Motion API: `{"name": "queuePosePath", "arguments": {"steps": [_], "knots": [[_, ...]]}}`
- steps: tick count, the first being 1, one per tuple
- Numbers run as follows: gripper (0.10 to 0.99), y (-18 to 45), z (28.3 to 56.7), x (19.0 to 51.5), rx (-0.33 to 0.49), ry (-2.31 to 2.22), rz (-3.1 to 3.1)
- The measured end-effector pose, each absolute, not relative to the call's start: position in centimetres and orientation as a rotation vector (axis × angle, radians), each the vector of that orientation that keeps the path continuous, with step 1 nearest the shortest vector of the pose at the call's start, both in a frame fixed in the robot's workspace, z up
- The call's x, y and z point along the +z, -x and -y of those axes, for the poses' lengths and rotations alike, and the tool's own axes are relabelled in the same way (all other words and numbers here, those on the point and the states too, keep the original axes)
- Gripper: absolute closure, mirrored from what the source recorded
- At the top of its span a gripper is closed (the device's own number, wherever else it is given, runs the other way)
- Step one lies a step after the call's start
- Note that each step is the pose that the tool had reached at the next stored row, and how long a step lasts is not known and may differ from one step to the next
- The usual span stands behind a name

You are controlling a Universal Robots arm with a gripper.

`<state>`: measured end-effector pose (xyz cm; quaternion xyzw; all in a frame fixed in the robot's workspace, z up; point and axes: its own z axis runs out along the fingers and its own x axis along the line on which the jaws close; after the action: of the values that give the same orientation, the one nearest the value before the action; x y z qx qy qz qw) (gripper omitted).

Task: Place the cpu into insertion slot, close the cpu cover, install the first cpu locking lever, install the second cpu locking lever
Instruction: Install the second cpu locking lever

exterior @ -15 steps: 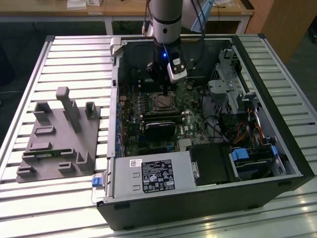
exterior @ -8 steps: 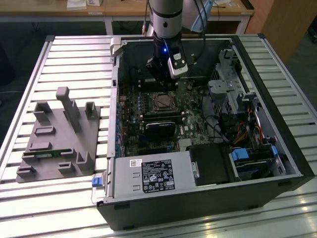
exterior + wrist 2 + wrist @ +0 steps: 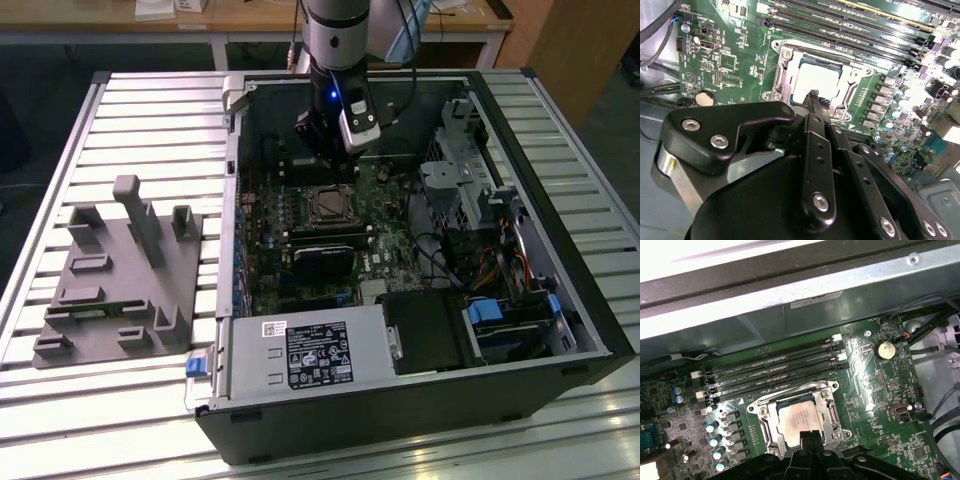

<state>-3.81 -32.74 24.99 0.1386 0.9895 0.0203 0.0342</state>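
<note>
Second wrist view, gripper (image 3: pixel 814 95) fingers together, empty, above cpu (image 3: pixel 816 80), cover (image 3: pixel 785 75) closed.

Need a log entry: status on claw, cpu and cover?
Claw fingertips together, holding nothing, just above cpu cover edge. Cpu seated in insertion slot, cover down over it. Nothing in the way.

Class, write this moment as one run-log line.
tool: above socket | chip: seated in socket | cover: down around chip
</note>
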Motion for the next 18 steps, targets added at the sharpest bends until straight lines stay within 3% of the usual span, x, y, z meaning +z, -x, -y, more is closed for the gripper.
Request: {"name": "queuePosePath", "arguments": {"steps": [18], "knots": [[0.98, 3.81, 33.69, 25.01, 0.062, -0.426, -3.043]]}}
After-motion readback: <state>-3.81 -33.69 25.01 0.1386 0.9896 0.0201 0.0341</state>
